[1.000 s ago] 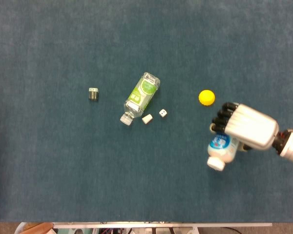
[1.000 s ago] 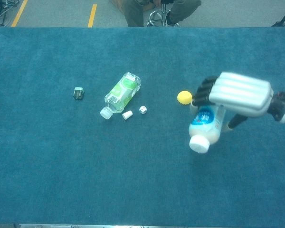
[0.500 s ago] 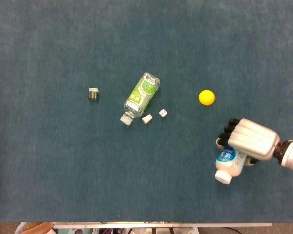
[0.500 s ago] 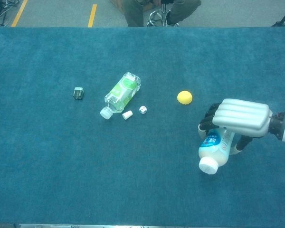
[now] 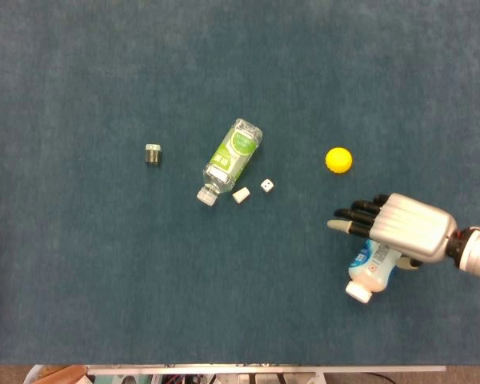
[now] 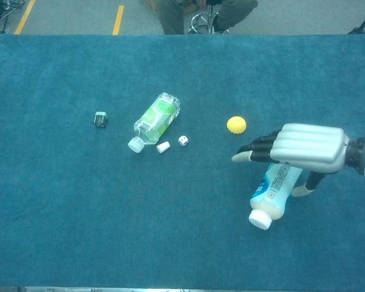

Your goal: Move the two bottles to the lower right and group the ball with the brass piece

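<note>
A white bottle with a blue label [image 5: 371, 267] [image 6: 273, 192] lies on its side at the lower right of the blue cloth, cap toward the front. My right hand [image 5: 402, 228] [image 6: 299, 149] hovers right over it with fingers stretched out flat toward the left, gripping nothing. A clear bottle with a green label [image 5: 232, 156] [image 6: 156, 118] lies near the middle. The yellow ball [image 5: 338, 159] [image 6: 236, 125] rests just beyond the right hand. Far left sits the small brass piece [image 5: 152, 154] [image 6: 100, 119]. My left hand does not show.
A white die [image 5: 266, 186] [image 6: 183, 140] and a small white cap-like piece [image 5: 241, 194] [image 6: 163, 147] lie beside the green bottle's neck. The table's front edge [image 5: 264, 368] runs along the bottom. A seated person [image 6: 201, 12] is behind the far edge.
The right hand carried the blue-labelled bottle toward the front right, set it down on the cloth, and straightened its fingers off it. Nothing else moved.
</note>
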Tool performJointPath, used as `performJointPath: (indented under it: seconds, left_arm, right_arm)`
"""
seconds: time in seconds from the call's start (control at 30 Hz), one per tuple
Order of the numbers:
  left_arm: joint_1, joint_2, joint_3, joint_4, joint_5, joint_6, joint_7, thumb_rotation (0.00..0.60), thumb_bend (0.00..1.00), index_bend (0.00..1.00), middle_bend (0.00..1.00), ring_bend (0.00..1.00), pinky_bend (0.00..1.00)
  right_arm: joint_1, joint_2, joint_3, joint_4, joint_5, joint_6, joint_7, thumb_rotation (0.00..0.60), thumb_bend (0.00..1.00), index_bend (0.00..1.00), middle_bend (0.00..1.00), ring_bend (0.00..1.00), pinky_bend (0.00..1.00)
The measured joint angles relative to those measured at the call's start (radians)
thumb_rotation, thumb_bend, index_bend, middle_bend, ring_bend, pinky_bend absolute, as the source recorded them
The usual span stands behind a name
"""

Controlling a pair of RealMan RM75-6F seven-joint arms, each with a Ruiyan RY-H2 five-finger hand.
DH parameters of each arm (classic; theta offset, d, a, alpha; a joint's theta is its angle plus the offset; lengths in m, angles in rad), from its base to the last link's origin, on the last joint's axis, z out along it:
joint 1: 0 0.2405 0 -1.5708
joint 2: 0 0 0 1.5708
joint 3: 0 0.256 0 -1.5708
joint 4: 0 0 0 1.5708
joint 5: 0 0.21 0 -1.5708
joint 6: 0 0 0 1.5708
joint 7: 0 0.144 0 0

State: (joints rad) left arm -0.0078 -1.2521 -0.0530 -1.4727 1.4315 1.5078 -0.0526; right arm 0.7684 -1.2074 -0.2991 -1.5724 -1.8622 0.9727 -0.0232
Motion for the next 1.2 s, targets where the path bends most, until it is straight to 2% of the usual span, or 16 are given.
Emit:
performJointPath:
  seconds: [0.2, 0.4, 0.6, 0.73, 1.03, 1.2]
  left_arm:
    - [0.001, 0.004, -0.001, 0.000, 0.001, 0.002, -0.003, 0.600, 0.02, 0.30, 0.17, 0.15, 0.41]
    - [-0.006, 0.011, -0.001, -0.002, 0.012, 0.001, -0.001, 0.600, 0.02, 0.30, 0.17, 0.15, 0.41]
    - [-0.019, 0.036, -0.002, -0.014, 0.015, -0.015, 0.015, 0.600, 0.02, 0.30, 0.17, 0.15, 0.41]
    - [-0.027, 0.058, -0.003, -0.030, 0.021, -0.022, 0.027, 0.600, 0.02, 0.30, 0.17, 0.15, 0.41]
    - [-0.044, 0.095, 0.001, -0.051, 0.031, -0.042, 0.037, 0.600, 0.02, 0.30, 0.17, 0.15, 0.41]
    - [-0.041, 0.098, 0.004, -0.041, 0.028, -0.041, 0.015, 0.600, 0.02, 0.30, 0.17, 0.15, 0.41]
  right_arm:
    - [0.008, 0.037, 0.056, -0.041, -0.023, 0.043, -0.073, 0.600, 0.00, 0.07, 0.17, 0.17, 0.36]
    - [0.019, 0.016, 0.158, -0.012, -0.009, 0.086, -0.099, 0.600, 0.00, 0.17, 0.23, 0.17, 0.36]
    - [0.049, -0.094, 0.224, 0.149, 0.019, 0.088, -0.056, 0.600, 0.00, 0.18, 0.23, 0.17, 0.36]
    - [0.086, -0.196, 0.259, 0.305, 0.032, 0.075, 0.009, 0.600, 0.00, 0.18, 0.24, 0.17, 0.35]
    - [0.180, -0.419, 0.293, 0.637, 0.041, 0.049, 0.186, 0.600, 0.00, 0.18, 0.24, 0.17, 0.35]
    - [0.228, -0.512, 0.296, 0.775, 0.038, 0.053, 0.280, 0.600, 0.00, 0.20, 0.25, 0.17, 0.35]
